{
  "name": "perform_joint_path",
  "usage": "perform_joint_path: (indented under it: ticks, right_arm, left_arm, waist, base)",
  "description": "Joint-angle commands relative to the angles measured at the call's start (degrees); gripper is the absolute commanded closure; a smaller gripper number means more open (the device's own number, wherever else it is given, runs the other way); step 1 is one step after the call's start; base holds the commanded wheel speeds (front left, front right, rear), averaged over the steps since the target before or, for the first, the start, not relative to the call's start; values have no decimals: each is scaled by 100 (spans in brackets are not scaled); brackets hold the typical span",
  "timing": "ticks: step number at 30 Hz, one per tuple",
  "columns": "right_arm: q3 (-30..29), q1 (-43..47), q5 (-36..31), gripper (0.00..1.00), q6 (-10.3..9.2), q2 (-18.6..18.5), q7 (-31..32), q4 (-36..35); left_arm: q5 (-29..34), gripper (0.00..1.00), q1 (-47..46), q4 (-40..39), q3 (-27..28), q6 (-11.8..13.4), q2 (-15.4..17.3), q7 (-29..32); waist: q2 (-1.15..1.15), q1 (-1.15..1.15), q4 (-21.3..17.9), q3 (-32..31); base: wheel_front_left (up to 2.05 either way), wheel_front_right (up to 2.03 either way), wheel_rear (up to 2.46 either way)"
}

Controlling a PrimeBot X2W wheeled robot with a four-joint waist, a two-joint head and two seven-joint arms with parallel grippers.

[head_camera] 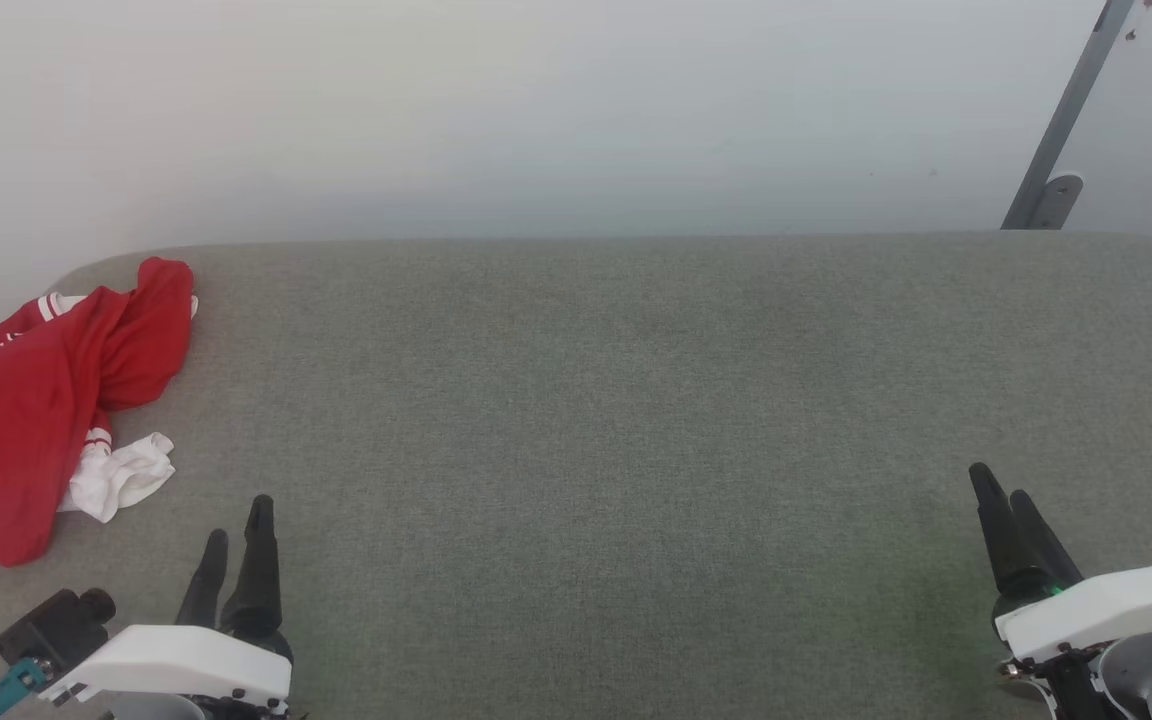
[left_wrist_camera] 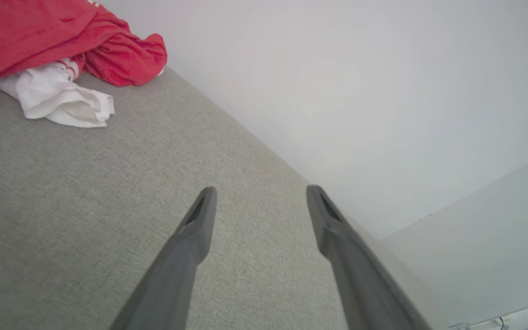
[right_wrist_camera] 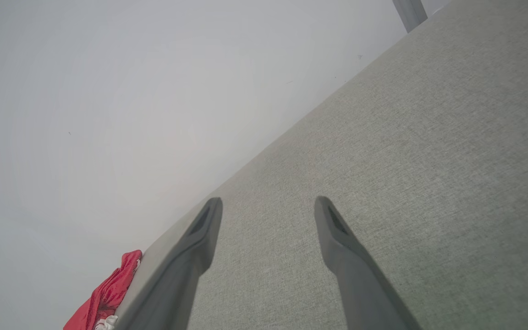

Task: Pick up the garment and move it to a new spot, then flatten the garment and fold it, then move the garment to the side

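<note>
The garment (head_camera: 46,400) is a red shirt with white sleeves, lying crumpled at the far left of the grey fabric table (head_camera: 586,420); part of it hangs over the left edge. One white sleeve sticks out toward the front. My left gripper (head_camera: 236,520) hovers open just in front and to the right of the heap, nothing between its fingers. In the left wrist view the garment (left_wrist_camera: 53,41) sits at the upper left, beyond the left gripper (left_wrist_camera: 259,195). My right gripper (head_camera: 998,482) stands open at the lower right, far from the shirt. The right wrist view has the garment (right_wrist_camera: 108,293) small at its bottom left, far from the right gripper (right_wrist_camera: 268,204).
A plain white wall (head_camera: 536,110) runs behind the table's far edge. A grey metal post (head_camera: 1061,130) with a bracket leans at the back right. The table has rounded far corners.
</note>
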Motion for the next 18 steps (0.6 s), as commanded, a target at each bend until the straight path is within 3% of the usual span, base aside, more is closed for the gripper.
perform_joint_path:
  ticks: [1,18]
  right_arm:
    - [13,-129,-95,0,1,-50,-29,-77]
    - [48,-122,-815,0,1,-236,-182,-242]
  left_arm:
    - [157,0,-8,-89,34,-31,34,-42]
    - [1280,0,83,-315,172,-122,22,-329]
  waist:
    - [0,0,-1,0]
    - [0,0,-85,-31]
  base:
    - [0,0,0]
    - [0,0,0]
